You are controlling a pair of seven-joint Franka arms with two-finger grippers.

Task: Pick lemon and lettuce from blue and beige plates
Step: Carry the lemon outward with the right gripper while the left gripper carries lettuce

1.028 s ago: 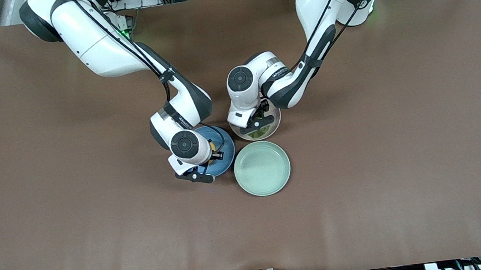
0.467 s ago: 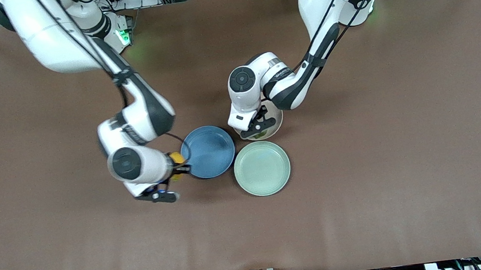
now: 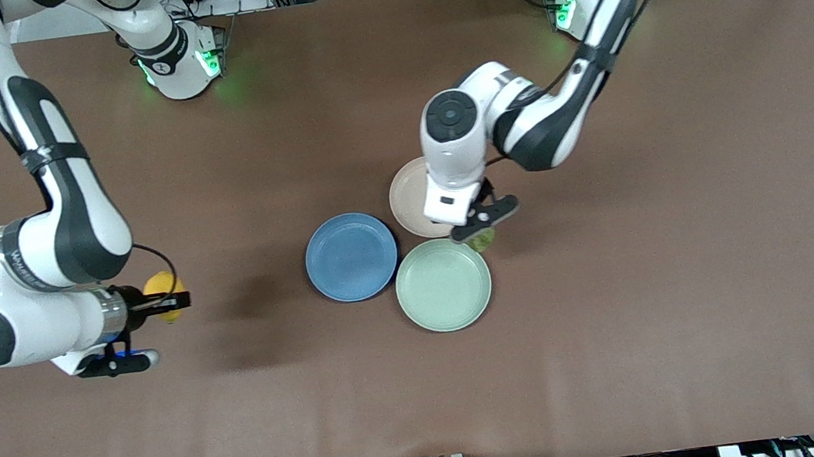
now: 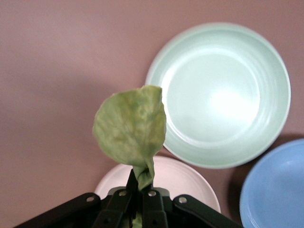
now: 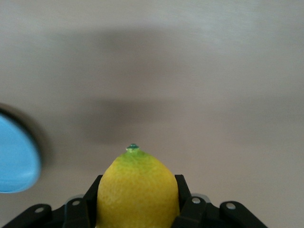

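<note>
Lemon (image 5: 137,190) clamped in right hand (image 3: 166,303), lettuce (image 4: 130,127) in left hand (image 4: 137,199).

The left gripper (image 4: 139,197) pinches the lettuce (image 4: 130,130) above the beige plate (image 4: 180,178), beside the mint-green plate (image 4: 218,92).

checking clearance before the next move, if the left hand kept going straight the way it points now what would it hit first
Probably the mint-green plate. The left hand, shut on the lettuce, points down past the beige plate rim toward it. Depth is unclear, so it might meet bare table beside that plate.
</note>
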